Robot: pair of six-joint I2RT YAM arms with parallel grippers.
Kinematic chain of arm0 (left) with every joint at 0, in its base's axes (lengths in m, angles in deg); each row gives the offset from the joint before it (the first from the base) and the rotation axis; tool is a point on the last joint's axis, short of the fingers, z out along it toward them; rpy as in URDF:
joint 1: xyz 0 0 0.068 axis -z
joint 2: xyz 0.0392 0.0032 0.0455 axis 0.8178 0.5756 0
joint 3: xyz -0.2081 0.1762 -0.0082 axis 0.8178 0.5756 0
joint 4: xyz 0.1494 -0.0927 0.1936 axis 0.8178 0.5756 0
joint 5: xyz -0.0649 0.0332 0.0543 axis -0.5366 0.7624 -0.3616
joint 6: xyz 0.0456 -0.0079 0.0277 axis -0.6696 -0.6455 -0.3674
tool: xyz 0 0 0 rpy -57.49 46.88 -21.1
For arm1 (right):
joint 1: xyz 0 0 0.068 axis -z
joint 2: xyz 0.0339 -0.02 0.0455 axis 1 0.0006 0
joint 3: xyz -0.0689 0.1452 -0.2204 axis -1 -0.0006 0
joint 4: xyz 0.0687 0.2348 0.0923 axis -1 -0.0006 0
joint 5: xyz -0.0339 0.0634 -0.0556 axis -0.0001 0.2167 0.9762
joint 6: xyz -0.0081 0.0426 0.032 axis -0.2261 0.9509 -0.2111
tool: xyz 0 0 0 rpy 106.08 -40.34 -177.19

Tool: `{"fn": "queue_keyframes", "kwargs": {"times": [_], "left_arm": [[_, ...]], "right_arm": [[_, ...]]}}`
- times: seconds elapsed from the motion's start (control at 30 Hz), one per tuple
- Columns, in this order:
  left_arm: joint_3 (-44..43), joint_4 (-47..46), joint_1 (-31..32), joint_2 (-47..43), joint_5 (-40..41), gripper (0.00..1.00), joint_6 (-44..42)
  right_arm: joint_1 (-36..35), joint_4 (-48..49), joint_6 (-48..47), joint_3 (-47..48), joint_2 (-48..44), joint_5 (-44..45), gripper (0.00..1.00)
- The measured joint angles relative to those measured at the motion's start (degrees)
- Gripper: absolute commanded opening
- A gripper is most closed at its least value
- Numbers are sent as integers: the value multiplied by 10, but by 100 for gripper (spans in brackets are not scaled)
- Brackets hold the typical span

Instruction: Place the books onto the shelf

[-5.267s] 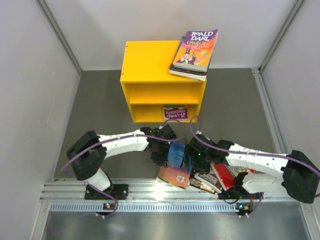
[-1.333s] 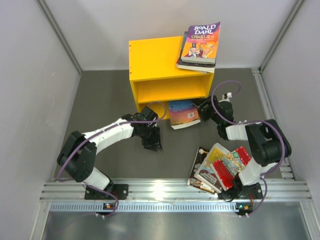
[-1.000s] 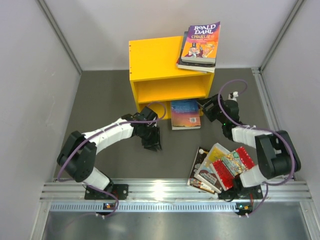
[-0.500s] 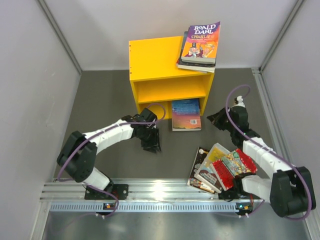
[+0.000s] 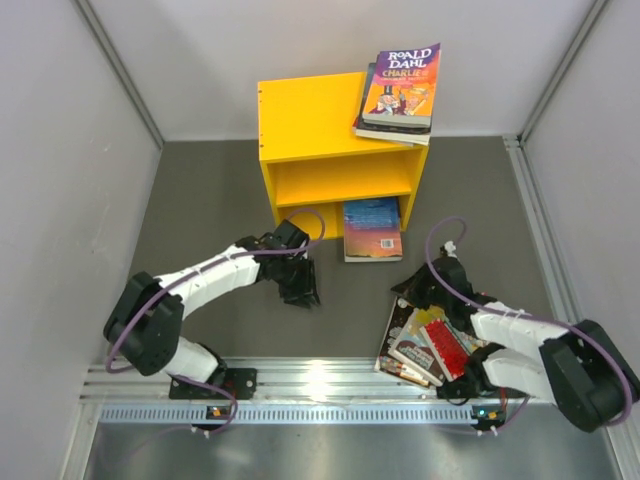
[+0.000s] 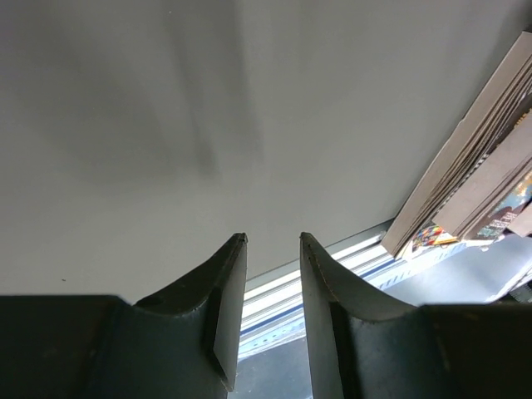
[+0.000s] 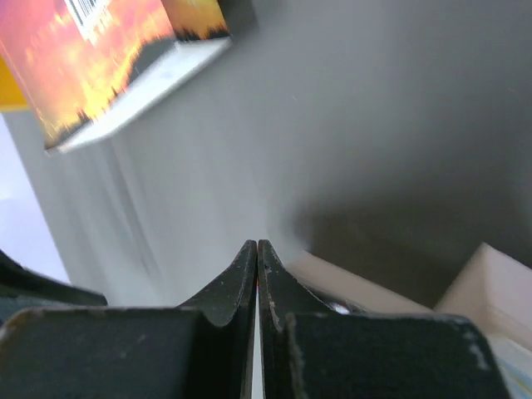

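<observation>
Shelf (image 5: 310, 125) stands at the back of the table (image 5: 200, 210), bright yellow, open side facing the arms, two compartments stacked, one board between them, both compartments' long axis running left-right; blue book (image 5: 372, 228) lies flat, cover up, far end tucked into the lower compartment at its right side, near half sticking out onto the table, long axis front-to-back, pointing into the shelf; Dahl book (image 5: 401, 88) sits on the shelf top at the right rear corner, on top of at least one more book, overhanging the right edge, title end away from the arms, long axis roughly front-to-back; pile (image 5: 430, 340) of loose books lies fanned at front right near the right arm's base, tilted diagonally, I count about four or five, exact number unclear since the arm covers part; left gripper (image 5: 303, 291) hovers low over bare table, left of the blue book, fingers a narrow gap apart, nothing between them; right gripper (image 5: 404, 291) sits at the far-left corner of the pile, jaws clenched tip to tip, nothing pinched per the wrist view; count: one shelf, two arms.
</observation>
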Motion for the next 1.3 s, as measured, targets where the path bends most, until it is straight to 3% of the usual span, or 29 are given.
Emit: {"fn": "queue_keyframes", "kwargs": {"times": [0.13, 0.33, 0.57, 0.97, 1.3], "left_arm": [[8, 0, 0, -20, 2, 38, 5], [20, 3, 0, -54, 7, 38, 11], [23, 23, 0, -92, 26, 38, 17], [23, 63, 0, -126, 61, 38, 16], [23, 67, 0, -121, 64, 38, 5]], "right_arm": [[-13, 67, 31, 9, 72, 17, 0], [-21, 127, 54, 101, 209, 28, 0], [-23, 137, 63, 218, 305, 33, 0], [-20, 46, 77, 347, 356, 95, 0], [-7, -33, 77, 361, 342, 162, 0]]}}
